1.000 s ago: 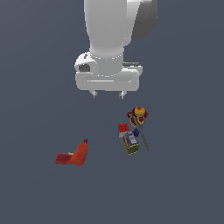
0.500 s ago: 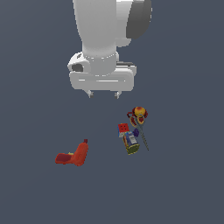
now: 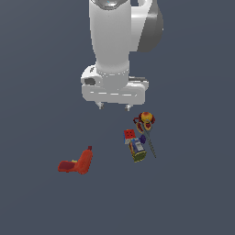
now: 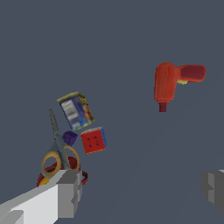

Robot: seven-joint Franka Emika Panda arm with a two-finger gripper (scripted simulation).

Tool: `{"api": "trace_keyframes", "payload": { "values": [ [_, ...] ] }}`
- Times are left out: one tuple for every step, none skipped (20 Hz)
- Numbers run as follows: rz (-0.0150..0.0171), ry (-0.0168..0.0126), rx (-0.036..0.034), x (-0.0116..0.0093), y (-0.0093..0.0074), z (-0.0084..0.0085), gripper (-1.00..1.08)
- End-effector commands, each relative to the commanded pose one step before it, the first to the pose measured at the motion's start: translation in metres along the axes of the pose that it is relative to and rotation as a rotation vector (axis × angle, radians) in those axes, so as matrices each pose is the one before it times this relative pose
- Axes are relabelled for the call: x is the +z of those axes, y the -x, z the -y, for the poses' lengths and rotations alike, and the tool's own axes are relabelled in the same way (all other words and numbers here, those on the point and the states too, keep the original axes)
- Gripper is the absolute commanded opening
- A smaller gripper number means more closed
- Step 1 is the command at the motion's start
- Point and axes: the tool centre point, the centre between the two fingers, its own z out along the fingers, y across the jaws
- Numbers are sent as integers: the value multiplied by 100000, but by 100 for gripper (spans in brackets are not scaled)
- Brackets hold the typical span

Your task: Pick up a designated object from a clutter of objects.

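Fingers [image 4: 70, 192] were seen spread wide apart, nothing held, the gripper [image 3: 114, 106] hung above the floor. Just beside the blue-and-yellow box [image 3: 137, 150] and red-and-white cube [image 3: 130, 135], the yellow-handled tool [image 3: 148, 141] was spotted.

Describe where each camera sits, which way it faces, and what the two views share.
Exterior view: off the arm, raised, looking down at the floor clutter, with the arm and its open hand above.
Wrist view: on the wrist, looking down past both fingers.
Shared: red-and-white cube, blue-and-yellow box, red drill-like object.
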Motion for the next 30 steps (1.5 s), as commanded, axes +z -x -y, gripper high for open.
{"api": "trace_keyframes", "payload": {
  "values": [
    [21,283,2481,1257,-187,870,100],
    [-17,121,1172,576,-66,403,100],
    [-21,122,1244,614,-54,433,100],
    [-25,122,1319,652,-39,461,100],
    [-28,120,1389,691,-20,491,100],
    [-32,117,1461,728,2,517,100],
    [-34,109,1485,741,27,526,100],
    [-35,98,1479,740,52,527,100],
    [-36,88,1476,740,77,524,100],
    [-36,77,1474,740,102,521,100],
    [-35,66,1471,739,127,518,100],
    [-34,56,1468,738,151,513,100],
    [-32,45,1464,737,176,508,100],
    [-29,35,1464,736,199,500,100],
    [-26,25,1460,735,224,494,100],
    [-22,15,1460,734,246,484,100],
    [-18,5,1457,732,270,476,100],
    [-13,-5,1457,731,292,464,100],
    [-8,-14,1455,729,314,453,100],
    [-2,-23,1442,721,333,437,100],
    [4,-30,1374,686,338,405,100],
    [10,-36,1301,647,336,371,100],
    [15,-40,1225,608,332,340,100],
    [19,-43,1152,570,324,308,100],
    [22,-44,1075,532,315,280,100],
    [25,-45,1004,494,302,252,100],
    [27,-44,928,456,288,227,100],
    [28,-43,855,418,271,201,100],
    [28,-41,780,381,253,179,100],
    [28,-39,709,344,232,156,100]
  ]
}}
